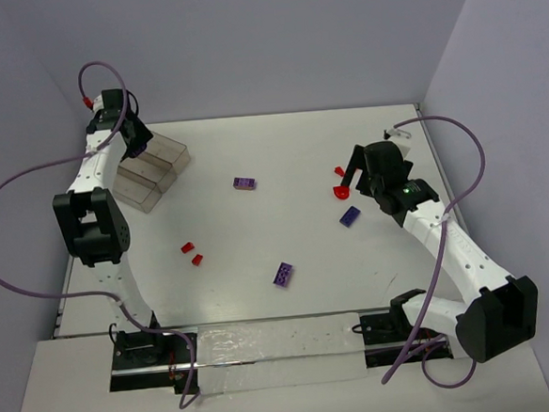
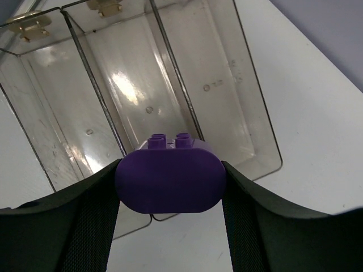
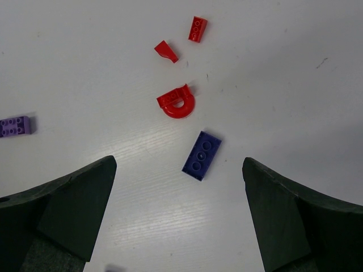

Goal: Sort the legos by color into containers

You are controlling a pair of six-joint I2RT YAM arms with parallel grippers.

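Far left, the left gripper (image 2: 168, 190) is clamped on a purple round-ended plastic brick (image 2: 167, 180), hanging just above the far edge of the clear, brownish, divided plastic tray (image 1: 155, 173). Out on the white worktop (image 1: 279, 140) lie a small red piece (image 1: 188, 247) with a second red bit (image 1: 197, 259) just beside it, a purple studded brick (image 1: 246, 183), and another purple one (image 1: 283, 274) nearer the arms. Over on the right, the right gripper (image 3: 180, 198) hovers spread wide above a dark purple flat plate (image 3: 202, 155) and a red rounded piece (image 3: 177, 103) — gripping nothing.
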